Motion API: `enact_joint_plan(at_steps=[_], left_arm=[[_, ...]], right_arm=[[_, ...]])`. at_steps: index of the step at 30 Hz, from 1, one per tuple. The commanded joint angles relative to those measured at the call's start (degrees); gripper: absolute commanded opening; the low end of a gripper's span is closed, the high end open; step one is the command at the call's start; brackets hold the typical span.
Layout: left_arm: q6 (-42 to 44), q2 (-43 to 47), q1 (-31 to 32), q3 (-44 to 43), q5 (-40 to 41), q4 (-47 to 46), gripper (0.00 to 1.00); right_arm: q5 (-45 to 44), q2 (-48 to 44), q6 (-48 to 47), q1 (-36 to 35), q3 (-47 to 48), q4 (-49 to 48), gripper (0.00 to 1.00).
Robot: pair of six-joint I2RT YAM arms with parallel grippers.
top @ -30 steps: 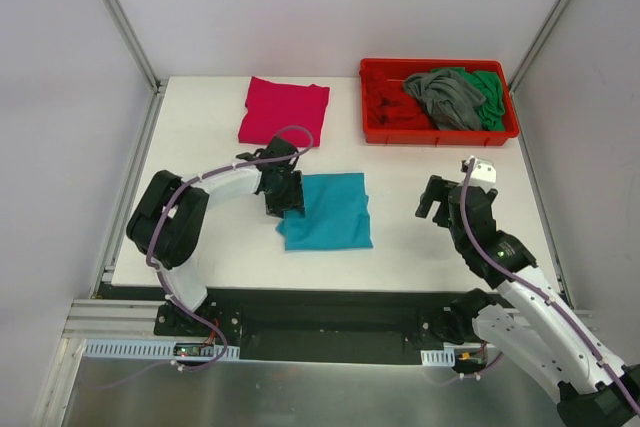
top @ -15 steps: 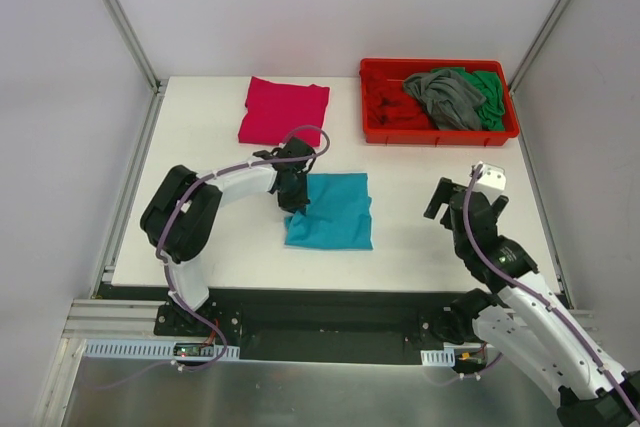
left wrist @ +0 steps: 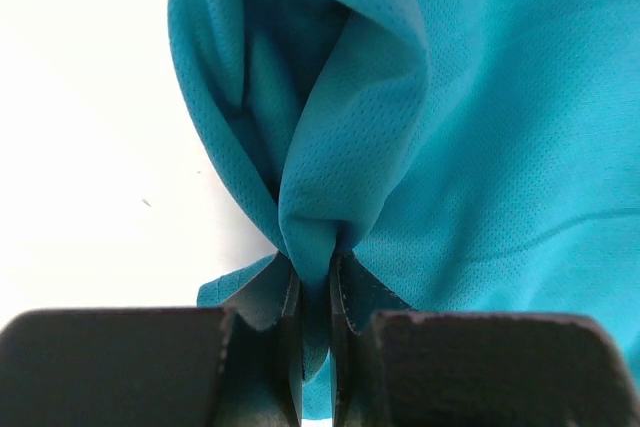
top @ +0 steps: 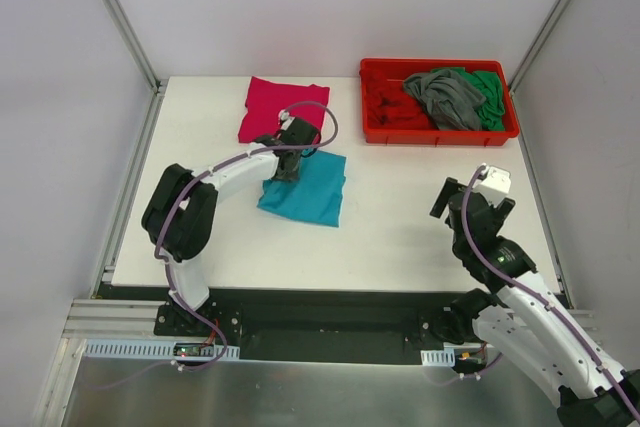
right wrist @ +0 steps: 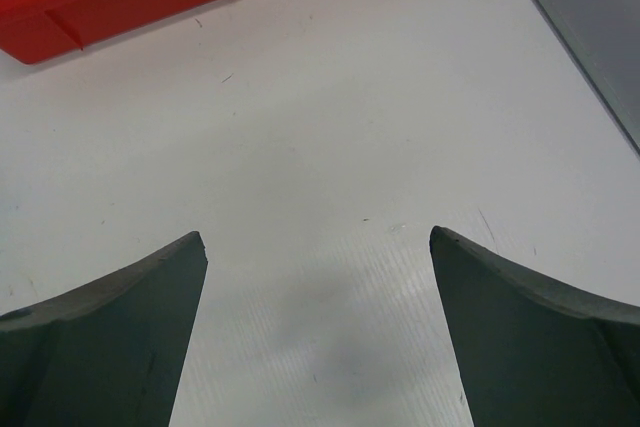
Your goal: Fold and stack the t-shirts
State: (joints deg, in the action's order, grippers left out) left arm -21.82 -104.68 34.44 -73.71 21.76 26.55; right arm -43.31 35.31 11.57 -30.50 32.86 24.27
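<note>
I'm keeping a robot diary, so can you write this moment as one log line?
left gripper: shut on teal t-shirt | right gripper: open, empty | pink t-shirt: folded, untouched

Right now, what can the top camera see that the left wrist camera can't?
Of the two, only the top camera shows the pink shirt and the red tray holding the grey shirt and the green shirt. Only the left wrist camera shows, up close, a fold of cloth pinched tight between the two dark fingers. Both show the teal shirt, the left gripper shut on it, and the white table.
</note>
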Motion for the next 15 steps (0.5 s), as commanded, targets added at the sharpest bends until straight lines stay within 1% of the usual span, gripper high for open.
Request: enact_joint_plan(at_steps=[1,4,10,15], left_arm=[[8.7,-1.3,-0.1,-7.0,14.4,0.6,0.0],[12.0,-3.7,-0.2,-11.5,16.2,0.2,0.0],[19.6,-5.9,-0.2,-19.1,12.8,-3.9,0.0],[24.7,-7.7,-0.5,-25.7,10.3,-5.1,0.0]], right_arm=[[-4.2,-0.9,0.9,0.2,-0.2,-0.2,0.96],[-5.6,-1.7,0.6,0.2,-1.1,-1.5,0.96],[-7.5,-1.6,-0.9,0.3,-2.0,-3.3,0.96],[-8.5,-0.3,-3.1,0.2,-3.4,-6.2,0.96]])
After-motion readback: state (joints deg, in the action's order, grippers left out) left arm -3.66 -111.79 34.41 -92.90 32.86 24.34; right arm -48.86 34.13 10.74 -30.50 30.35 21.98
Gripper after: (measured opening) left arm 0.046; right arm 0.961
